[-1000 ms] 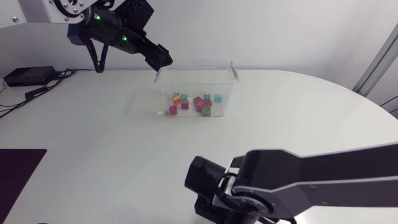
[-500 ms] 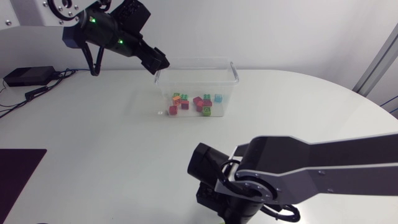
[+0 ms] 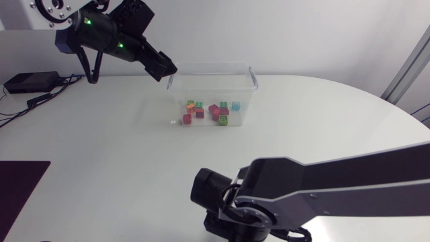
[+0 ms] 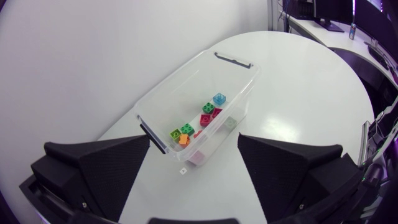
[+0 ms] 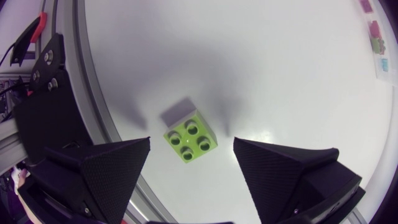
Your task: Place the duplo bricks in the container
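A clear plastic container stands at the table's back middle with several coloured duplo bricks inside. My left gripper hovers open and empty just above its back left corner; in the left wrist view the container lies ahead of the open left gripper. My right arm stretches along the front edge, its gripper hidden under the wrist. In the right wrist view a lime green brick sits studs up on the table between the fingers of the open right gripper, untouched.
A black box with cables sits at the back left and a dark mat at the front left. A small white scrap lies beside the container. The table's front edge runs close to the green brick.
My left gripper has drawn back a little to the left from the container. My right arm's wrist has shifted left along the front edge.
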